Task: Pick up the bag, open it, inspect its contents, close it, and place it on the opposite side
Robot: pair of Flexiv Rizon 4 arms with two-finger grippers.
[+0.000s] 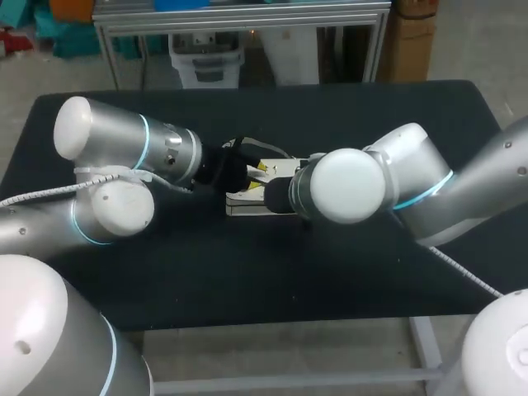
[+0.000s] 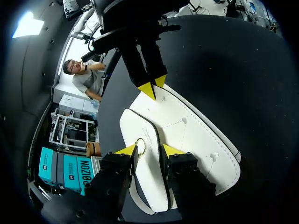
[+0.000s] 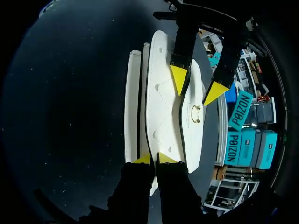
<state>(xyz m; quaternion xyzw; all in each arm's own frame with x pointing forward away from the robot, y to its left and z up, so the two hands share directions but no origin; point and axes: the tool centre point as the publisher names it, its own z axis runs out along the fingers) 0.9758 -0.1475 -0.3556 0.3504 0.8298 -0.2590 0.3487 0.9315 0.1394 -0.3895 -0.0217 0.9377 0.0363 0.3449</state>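
Note:
The white bag (image 1: pixel 246 200) lies flat in the middle of the black table, between my two arms. In the left wrist view my left gripper (image 2: pixel 149 150) is open and straddles the bag's flap (image 2: pixel 149 177), with one yellow tip beside the gold ring clasp (image 2: pixel 140 147). The right wrist view shows the same gripper (image 3: pixel 197 87) with one tip on the bag's (image 3: pixel 163 107) face and the other just off the flap's edge by the clasp (image 3: pixel 195 113). My right gripper (image 3: pixel 154 159) is shut on the bag's opposite end edge, as the left wrist view also shows of this gripper (image 2: pixel 153 85).
The black table (image 1: pixel 247 280) stretches out around the bag on all sides. My right arm's wrist (image 1: pixel 351 186) hangs over the bag's right end. A narrow white strip (image 3: pixel 132 107) of the bag lies along its side.

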